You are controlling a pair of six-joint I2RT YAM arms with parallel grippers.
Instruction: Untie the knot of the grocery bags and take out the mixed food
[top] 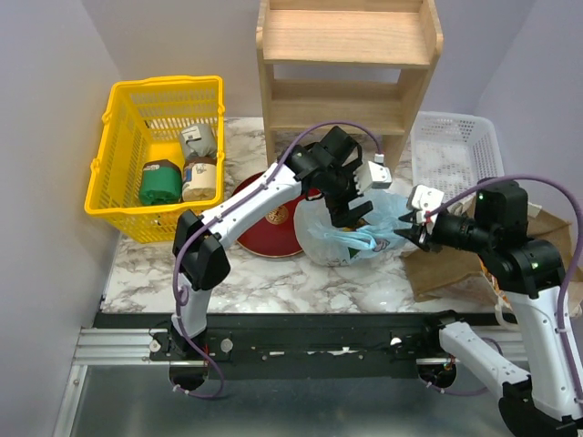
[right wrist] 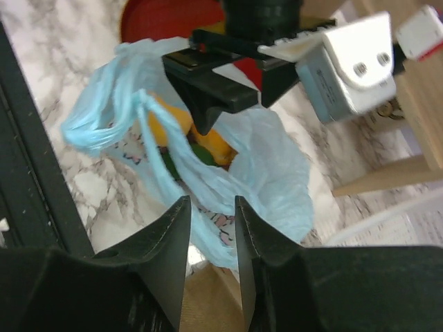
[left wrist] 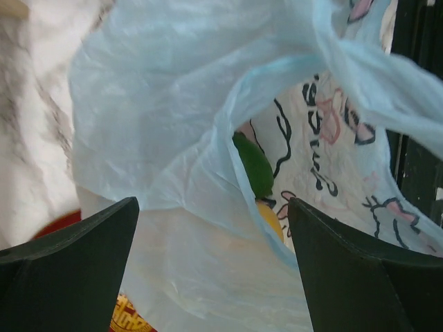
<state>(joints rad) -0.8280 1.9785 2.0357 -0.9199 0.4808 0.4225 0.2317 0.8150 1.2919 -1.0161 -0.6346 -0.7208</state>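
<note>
The light-blue "Sweet" bag [top: 332, 238] lies on the marble table, its mouth slack. My left gripper [top: 351, 214] hangs over it with jaws wide apart [left wrist: 214, 277], holding nothing. Through the mouth I see a green fruit [left wrist: 252, 166] and something yellow-orange [left wrist: 270, 220]. My right gripper [top: 405, 232] is at the bag's right edge. Its jaws [right wrist: 211, 200] stand a narrow gap apart with nothing between them. The brown paper bag [top: 446, 264] lies under the right gripper. The right wrist view shows orange [right wrist: 159, 121] and green [right wrist: 169, 164] inside.
A red plate [top: 269, 223] lies partly under the blue bag. A yellow basket [top: 118, 182] with wrapped jars stands at the back left. A wooden shelf [top: 346, 55] stands at the back. A white mesh tray [top: 455, 150] is at the back right.
</note>
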